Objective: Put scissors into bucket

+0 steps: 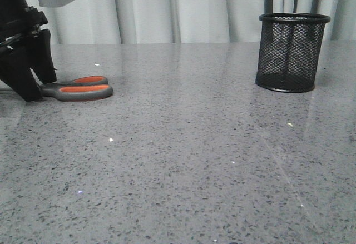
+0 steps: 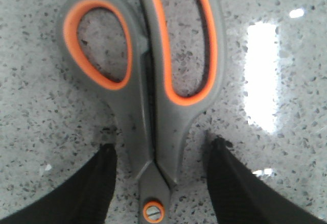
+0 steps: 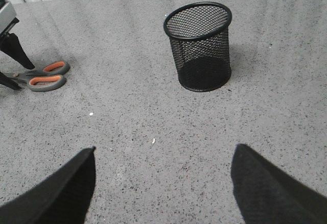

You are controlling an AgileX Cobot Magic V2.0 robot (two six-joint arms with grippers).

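Speckled grey table [image 1: 183, 166]: scissors [image 1: 78, 88] flat, bucket [image 1: 291, 52] upright, well apart.

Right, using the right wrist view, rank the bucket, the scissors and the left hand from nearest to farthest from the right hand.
1. Bucket, straight ahead on the table.
2. Scissors, far over to one side.
3. Left hand, just beyond the scissors at the picture's edge, open around their handles.

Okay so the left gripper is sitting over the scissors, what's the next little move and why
Probably close the left gripper on the scissors. In the left wrist view its open fingers straddle the handles just above the pivot screw, with bare table showing on both sides, so nothing is gripped yet. The scissors lie flat on the table, far from the bucket, so a lift has to wait for the grip.
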